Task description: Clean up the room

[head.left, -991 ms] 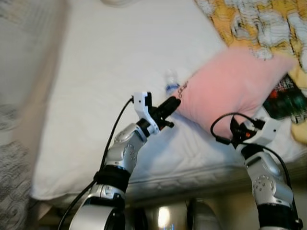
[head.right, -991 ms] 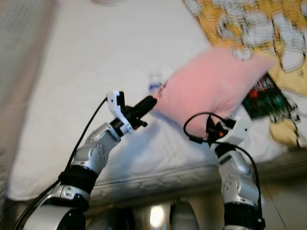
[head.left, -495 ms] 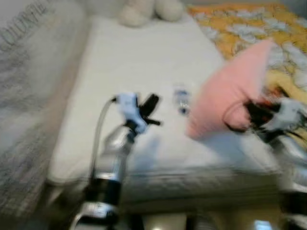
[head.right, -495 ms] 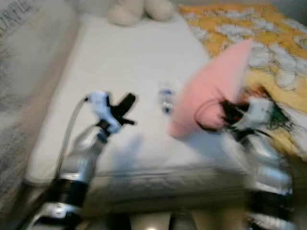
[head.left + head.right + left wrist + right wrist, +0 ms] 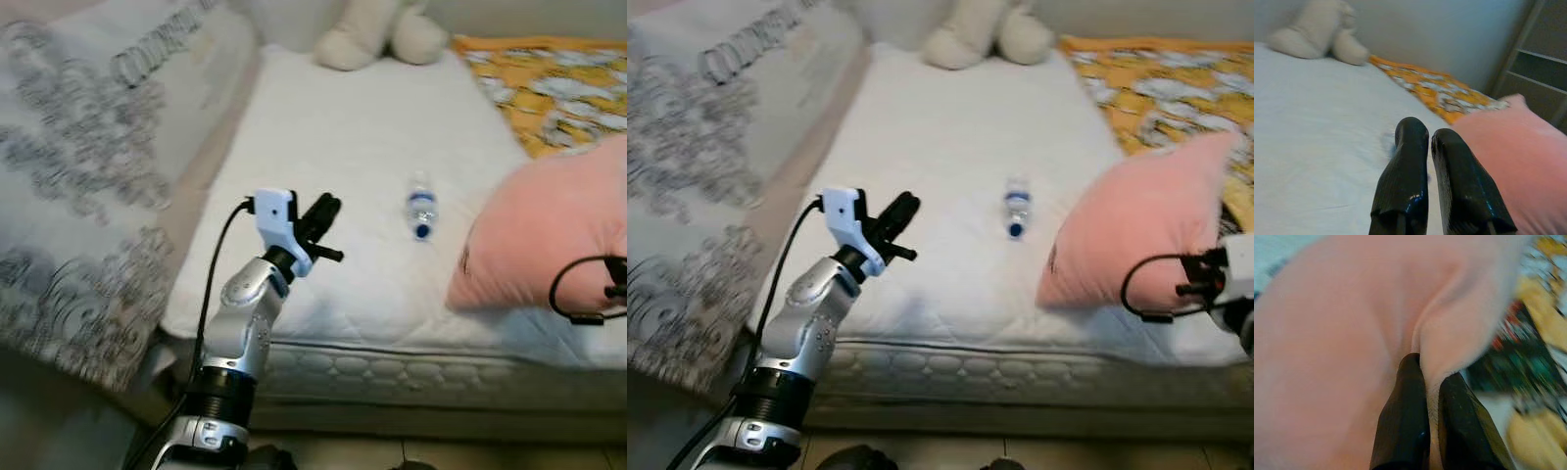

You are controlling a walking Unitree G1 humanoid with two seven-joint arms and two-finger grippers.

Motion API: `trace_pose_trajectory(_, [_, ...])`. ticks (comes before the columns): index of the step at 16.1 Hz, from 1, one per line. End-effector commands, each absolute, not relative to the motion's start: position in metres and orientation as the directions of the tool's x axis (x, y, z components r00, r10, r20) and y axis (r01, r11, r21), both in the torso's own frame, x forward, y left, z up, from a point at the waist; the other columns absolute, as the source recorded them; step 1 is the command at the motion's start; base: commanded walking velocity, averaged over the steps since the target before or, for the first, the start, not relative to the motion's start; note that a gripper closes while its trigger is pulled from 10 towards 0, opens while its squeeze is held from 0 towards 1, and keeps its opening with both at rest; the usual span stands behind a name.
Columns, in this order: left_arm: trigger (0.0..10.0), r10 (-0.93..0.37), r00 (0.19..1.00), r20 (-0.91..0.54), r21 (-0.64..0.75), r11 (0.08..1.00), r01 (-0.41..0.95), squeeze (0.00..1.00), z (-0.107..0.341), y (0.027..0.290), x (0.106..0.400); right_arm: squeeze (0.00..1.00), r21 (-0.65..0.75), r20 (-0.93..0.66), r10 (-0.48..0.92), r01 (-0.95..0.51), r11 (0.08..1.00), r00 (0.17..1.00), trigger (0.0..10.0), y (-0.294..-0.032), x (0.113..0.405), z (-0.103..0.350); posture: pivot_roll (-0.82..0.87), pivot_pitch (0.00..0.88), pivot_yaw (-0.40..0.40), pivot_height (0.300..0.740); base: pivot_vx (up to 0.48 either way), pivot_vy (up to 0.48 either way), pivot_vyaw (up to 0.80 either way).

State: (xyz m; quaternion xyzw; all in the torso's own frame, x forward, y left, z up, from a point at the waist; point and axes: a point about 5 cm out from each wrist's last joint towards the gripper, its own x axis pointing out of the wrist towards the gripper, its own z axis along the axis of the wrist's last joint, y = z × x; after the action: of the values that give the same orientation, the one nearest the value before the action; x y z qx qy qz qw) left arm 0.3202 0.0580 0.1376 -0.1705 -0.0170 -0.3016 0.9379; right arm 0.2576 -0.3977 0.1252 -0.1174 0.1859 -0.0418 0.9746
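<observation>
Right gripper [image 5: 1427, 382] pinches the pink pillow [image 5: 1136, 230] above the bed [image 5: 950, 147]; left gripper [image 5: 901, 211] closed, empty. Next, probably placing the pillow.

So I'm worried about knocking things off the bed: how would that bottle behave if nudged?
The bottle lies on its side on the mattress, so it would probably roll. It looks like clear plastic, likely light. The soft quilted surface may slow it.

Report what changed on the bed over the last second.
The left gripper has pulled away from the pink pillow and now hovers over the white mattress, closed on nothing. The right gripper stays clamped on the pillow's edge. The water bottle lies unmoved.
</observation>
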Motion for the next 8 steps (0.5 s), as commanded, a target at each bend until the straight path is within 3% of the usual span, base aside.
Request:
trace_pose_trajectory(1, [10.0, -0.594, 0.793, 0.138, -0.298, 0.739, 0.605, 0.0, 0.141, 0.05, 0.319, 0.0, -0.302, -0.28, -0.161, 0.072, 0.951, 0.946, 0.0, -0.411, 0.262, 0.153, -0.15, 0.0, 0.089, 0.719, 0.0, 0.0, 0.0])
trace_pose_trajectory(5, [10.0, -0.606, 0.784, 0.131, -0.312, 0.726, 0.613, 0.0, 0.138, 0.047, 0.318, 0.0, -0.473, -0.262, -0.307, 0.155, 0.867, 0.915, 0.0, -0.436, 0.257, 0.175, -0.15, 0.0, 0.088, 0.719, 0.0, 0.0, 0.0])
trace_pose_trajectory(6, [10.0, -0.602, 0.79, 0.115, -0.275, 0.745, 0.608, 0.0, 0.136, 0.044, 0.318, 0.0, -0.503, -0.267, -0.351, 0.181, 0.845, 0.898, 4.9, -0.437, 0.258, 0.171, -0.16, 0.0, 0.082, 0.719, 0.0, 0.0, 0.0])
trace_pose_trajectory(7, [10.0, -0.601, 0.792, 0.109, -0.257, 0.752, 0.607, 0.0, 0.136, 0.042, 0.318, 0.0, -0.506, -0.268, -0.364, 0.191, 0.841, 0.892, 4.9, -0.437, 0.258, 0.169, -0.16, 0.0, 0.082, 0.719, 0.0, 0.0, 0.0])
trace_pose_trajectory(8, [10.0, -0.602, 0.792, 0.1, -0.251, 0.755, 0.606, 0.0, 0.135, 0.04, 0.318, 1.0, -0.477, -0.232, -0.379, 0.235, 0.847, 0.896, 10.0, -0.431, 0.262, 0.163, -0.16, 0.0, 0.083, 0.719, 0.0, 0.0, 0.0])
